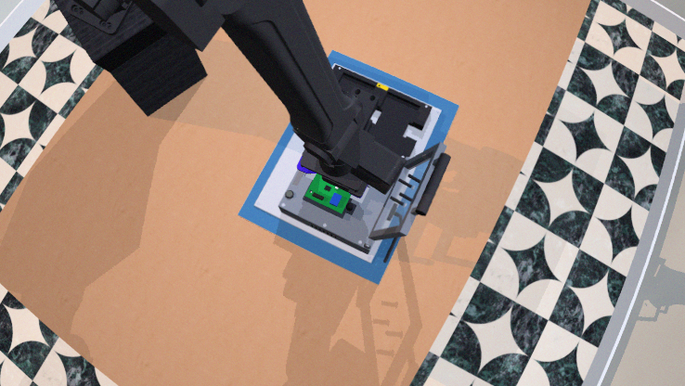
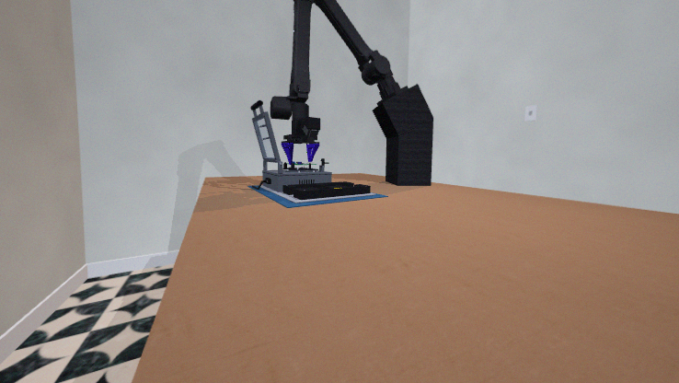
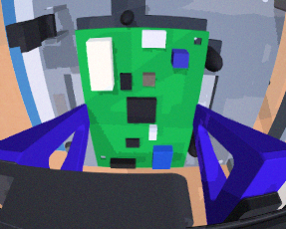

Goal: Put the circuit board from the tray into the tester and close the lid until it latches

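Green circuit board (image 1: pixel 329 199) (image 2: pixel 306 163) (image 3: pixel 107 110) juts toward six o'clock from under your blue-fingered pincer (image 1: pixel 332 179) (image 2: pixel 300 161) (image 3: pixel 141 112) in the top view, over the grey tester (image 1: pixel 316 224) (image 2: pixel 288 179). From outside, you have it raised between the fingertips. At the wrist, your fingers stand wide, gripping its long edges at nine and three o'clock.
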`<state>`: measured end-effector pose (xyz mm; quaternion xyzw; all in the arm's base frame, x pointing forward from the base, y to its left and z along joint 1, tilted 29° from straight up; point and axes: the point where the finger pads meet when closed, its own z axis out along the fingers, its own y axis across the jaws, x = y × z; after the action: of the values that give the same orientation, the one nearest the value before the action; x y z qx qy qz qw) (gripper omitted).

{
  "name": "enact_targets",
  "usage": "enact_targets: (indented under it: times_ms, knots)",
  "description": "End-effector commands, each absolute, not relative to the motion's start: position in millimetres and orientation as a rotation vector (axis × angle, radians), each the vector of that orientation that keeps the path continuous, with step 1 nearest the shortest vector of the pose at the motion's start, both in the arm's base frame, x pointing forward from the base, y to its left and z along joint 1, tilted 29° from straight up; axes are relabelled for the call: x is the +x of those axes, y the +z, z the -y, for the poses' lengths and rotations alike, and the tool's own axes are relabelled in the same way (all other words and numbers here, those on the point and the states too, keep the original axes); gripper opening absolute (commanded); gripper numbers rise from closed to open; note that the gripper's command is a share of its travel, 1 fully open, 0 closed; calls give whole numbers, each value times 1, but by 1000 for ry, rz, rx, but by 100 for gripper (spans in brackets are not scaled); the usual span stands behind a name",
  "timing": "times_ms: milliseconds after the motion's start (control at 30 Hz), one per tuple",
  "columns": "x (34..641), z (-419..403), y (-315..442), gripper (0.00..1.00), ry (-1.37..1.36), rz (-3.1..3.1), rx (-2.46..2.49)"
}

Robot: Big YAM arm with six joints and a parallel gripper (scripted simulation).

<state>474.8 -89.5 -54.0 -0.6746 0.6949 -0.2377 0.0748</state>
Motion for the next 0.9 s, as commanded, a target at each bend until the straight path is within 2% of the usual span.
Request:
enact_targets:
  times_ms: [0, 867]
  knots:
    - [480, 97, -40, 72, -736, -2085, -1994]
    - [479, 97, -43, 72, -735, -2083, -1998]
